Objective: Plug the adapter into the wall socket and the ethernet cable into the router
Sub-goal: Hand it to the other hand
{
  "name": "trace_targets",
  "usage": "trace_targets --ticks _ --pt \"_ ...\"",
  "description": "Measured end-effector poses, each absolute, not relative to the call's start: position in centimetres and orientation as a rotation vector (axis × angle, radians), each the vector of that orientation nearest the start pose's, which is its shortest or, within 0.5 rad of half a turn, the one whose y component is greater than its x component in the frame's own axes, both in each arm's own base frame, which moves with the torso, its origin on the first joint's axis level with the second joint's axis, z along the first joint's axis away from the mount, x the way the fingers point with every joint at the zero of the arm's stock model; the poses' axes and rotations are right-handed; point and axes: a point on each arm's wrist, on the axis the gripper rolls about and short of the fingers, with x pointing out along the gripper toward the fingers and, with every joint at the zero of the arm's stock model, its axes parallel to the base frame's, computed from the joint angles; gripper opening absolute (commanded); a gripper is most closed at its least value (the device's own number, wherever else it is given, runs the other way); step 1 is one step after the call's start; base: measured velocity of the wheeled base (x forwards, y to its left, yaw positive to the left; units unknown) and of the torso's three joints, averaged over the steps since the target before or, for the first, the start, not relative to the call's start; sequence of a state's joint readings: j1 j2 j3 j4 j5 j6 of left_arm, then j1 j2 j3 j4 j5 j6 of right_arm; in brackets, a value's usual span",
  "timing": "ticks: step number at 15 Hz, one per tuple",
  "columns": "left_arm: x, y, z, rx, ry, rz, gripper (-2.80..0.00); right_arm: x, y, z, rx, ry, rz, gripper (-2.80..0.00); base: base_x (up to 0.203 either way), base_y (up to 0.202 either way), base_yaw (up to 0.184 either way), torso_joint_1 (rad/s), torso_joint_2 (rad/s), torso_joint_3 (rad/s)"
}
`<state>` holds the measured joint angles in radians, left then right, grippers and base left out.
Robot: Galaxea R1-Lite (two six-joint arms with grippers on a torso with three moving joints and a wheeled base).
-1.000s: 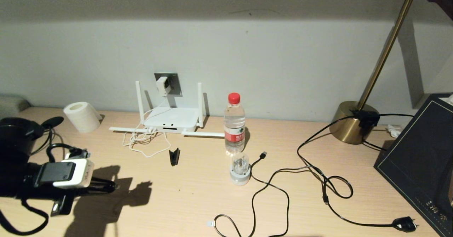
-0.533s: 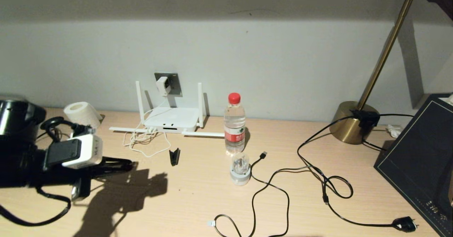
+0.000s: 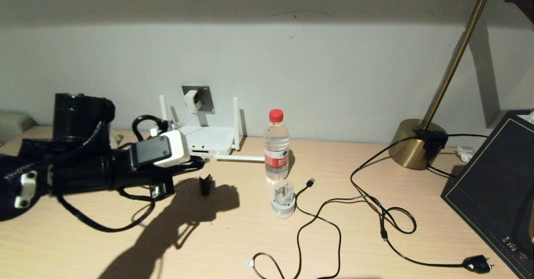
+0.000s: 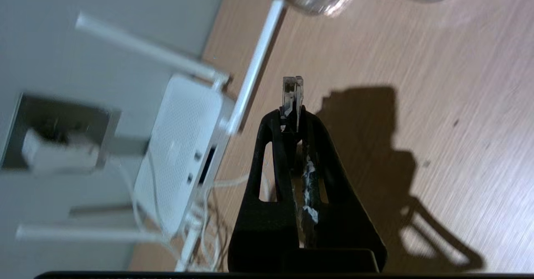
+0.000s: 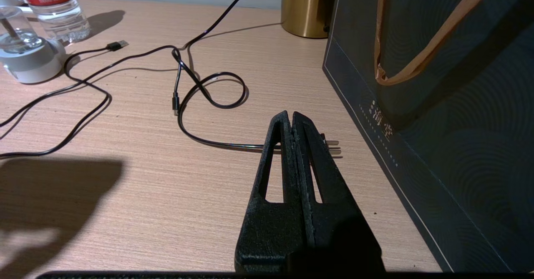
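The white adapter (image 3: 191, 100) sits in the grey wall socket (image 3: 205, 97), with its thin white cord running down to the router (image 3: 210, 139). My left gripper (image 4: 290, 114) is shut on the ethernet cable's clear-tipped plug (image 4: 292, 91), which sticks out past the fingertips. In the head view the left gripper (image 3: 199, 161) hovers just in front of the router's left part. The router's dark slot (image 4: 207, 164) lies to one side of the plug, a short way off. A black cable (image 3: 104, 224) trails under the left arm. My right gripper (image 5: 290, 114) is shut and empty, low over the table.
A water bottle (image 3: 276, 145) and a small clear cup on a round grey-white base stand right of the router. Black cables with a USB end (image 3: 311, 182) and a mains plug (image 3: 475, 263) loop across the table. A brass lamp base (image 3: 417, 147) and a dark bag (image 3: 496, 195) stand at the right.
My left arm has swung from the front left of the table up and back to the right, carrying the plug close to the router. The right arm has not moved.
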<state>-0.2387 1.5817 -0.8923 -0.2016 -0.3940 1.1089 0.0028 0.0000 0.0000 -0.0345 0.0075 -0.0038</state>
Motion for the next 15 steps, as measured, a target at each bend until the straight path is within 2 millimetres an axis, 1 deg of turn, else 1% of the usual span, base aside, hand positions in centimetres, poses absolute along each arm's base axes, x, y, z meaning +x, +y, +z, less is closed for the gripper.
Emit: trace_targets --ticks 3,5,7,10,11,13,14,15 --pt "25.8 -9.6 19.1 0.981 0.095 -0.897 -2.8 -2.3 0.0 7.9 -0.009 -0.035 0.01 -2.8 0.0 0.0 0.0 0.0 0.0 0.0" --pt "25.4 -10.8 19.2 0.928 0.062 -0.91 -2.8 -2.3 0.0 7.9 -0.029 -0.031 0.012 -2.8 0.0 0.0 0.0 0.0 0.0 0.0" --pt "25.0 -11.4 19.2 0.871 0.032 -0.903 -2.8 -2.3 0.0 7.9 -0.01 -0.032 0.009 -2.8 0.0 0.0 0.0 0.0 0.0 0.0" --pt "23.7 -11.4 18.8 0.817 0.005 -0.885 -2.8 -2.3 0.0 8.0 0.011 -0.039 0.01 -2.8 0.0 0.0 0.0 0.0 0.0 0.0" --pt "23.1 -11.3 18.8 0.816 0.003 -0.885 -2.8 -2.6 0.0 9.0 0.035 -0.072 0.017 -2.8 0.0 0.0 0.0 0.0 0.0 0.0" --pt "22.0 -11.1 18.9 0.818 -0.008 -0.883 -2.8 -3.1 0.1 12.0 0.083 -0.132 0.057 -2.8 0.0 0.0 0.0 0.0 0.0 0.0" --pt "21.8 -11.0 19.2 0.819 -0.022 -0.879 -2.8 -3.0 0.2 13.6 0.1 -0.131 0.087 -2.8 0.0 0.0 0.0 0.0 0.0 0.0" --pt "21.7 -11.0 19.5 0.821 -0.032 -0.876 -2.8 -2.5 0.2 15.0 0.111 -0.101 0.118 -2.8 0.0 0.0 0.0 0.0 0.0 0.0"
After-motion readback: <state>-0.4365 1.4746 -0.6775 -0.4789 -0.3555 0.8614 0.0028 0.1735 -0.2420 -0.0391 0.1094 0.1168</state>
